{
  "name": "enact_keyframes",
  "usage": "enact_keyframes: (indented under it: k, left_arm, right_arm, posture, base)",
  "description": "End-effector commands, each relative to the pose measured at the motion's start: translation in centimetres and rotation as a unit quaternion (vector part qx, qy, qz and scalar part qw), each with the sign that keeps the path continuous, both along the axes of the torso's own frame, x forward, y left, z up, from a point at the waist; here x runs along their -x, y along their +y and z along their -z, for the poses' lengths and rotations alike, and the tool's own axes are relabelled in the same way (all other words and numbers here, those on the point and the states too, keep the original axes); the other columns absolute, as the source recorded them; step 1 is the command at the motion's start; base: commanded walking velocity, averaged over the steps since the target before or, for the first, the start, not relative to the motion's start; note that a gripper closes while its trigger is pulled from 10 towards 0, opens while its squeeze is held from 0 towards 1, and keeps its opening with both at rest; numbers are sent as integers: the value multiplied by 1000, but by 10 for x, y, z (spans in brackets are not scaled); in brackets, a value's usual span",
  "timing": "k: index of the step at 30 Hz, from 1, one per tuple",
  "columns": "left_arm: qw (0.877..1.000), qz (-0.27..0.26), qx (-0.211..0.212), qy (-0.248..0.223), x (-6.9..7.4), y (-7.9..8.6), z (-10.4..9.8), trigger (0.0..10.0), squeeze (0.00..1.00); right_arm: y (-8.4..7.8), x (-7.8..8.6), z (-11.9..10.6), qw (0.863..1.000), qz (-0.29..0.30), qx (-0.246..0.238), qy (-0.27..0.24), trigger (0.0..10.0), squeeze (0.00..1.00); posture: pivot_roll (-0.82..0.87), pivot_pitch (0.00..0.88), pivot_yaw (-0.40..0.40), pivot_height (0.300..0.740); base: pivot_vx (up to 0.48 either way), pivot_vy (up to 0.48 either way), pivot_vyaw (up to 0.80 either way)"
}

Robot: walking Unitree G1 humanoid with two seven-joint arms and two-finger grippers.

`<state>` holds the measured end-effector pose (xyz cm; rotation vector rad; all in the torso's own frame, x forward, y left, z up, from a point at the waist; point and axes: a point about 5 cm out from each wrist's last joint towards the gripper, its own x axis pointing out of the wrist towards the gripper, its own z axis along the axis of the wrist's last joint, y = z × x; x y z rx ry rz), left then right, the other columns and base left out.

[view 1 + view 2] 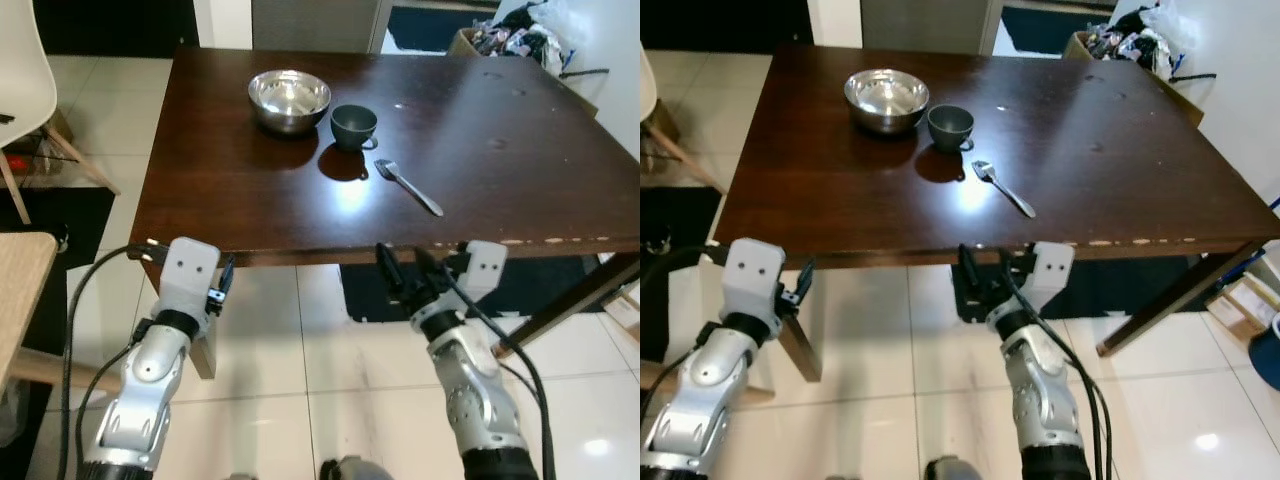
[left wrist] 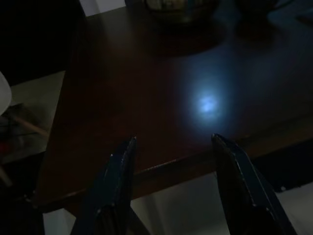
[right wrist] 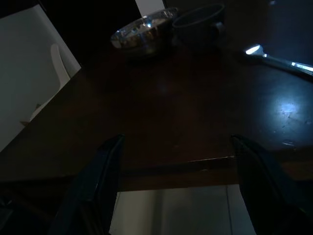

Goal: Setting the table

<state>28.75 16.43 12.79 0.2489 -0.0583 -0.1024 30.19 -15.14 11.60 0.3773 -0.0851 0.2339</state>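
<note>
On dark desk (image 1: 230, 190): steel bowl (image 1: 289, 99), grey cup (image 1: 353, 124) just beside it, fork (image 1: 408, 186) near cup. Setting looks mostly laid. Left gripper (image 2: 171, 186) and right gripper (image 3: 176, 186) below near edge, fingers spread, empty.

Dark wooden table (image 1: 230, 190), white tiled floor (image 1: 300, 350) (glossy), white chair (image 1: 22, 70)
</note>
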Motion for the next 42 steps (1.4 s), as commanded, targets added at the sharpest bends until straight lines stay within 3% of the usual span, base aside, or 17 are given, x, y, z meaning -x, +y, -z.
enact_keyframes:
  k: [1,11,15,18,25,42]
  left_arm:
    - [1000,10,1,14,2,-5,5,10000,0]
    - [999,23,15,32,8,-9,11,10000,0]
    - [997,18,38,60,12,-9,18,10000,0]
    - [996,20,26,77,15,-8,26,10000,0]
    - [997,29,-1,69,16,-9,25,10000,0]
    - [998,2,21,66,9,-7,22,10000,0]
  right_arm:
    - [-5,2,3,1000,8,0,6,10000,0]
    - [-2,2,1,1000,-3,3,3,10000,0]
    - [3,3,3,1000,-12,1,5,10000,0]
    - [9,5,7,1000,-28,2,12,10000,0]
    - [12,6,8,999,-32,0,14,10000,0]
    - [10,7,8,999,-33,-1,17,10000,0]
  posture:
    - [-92,52,13,740]
    - [-92,52,13,740]
    - [-90,53,15,740]
    - [-90,53,15,740]
    - [-88,54,13,740]
    - [-97,57,8,740]
  base:
    - [0,0,0]
    - [0,0,0]
    - [0,0,0]
    - [0,0,0]
    - [0,0,0]
    - [0,-207,0]
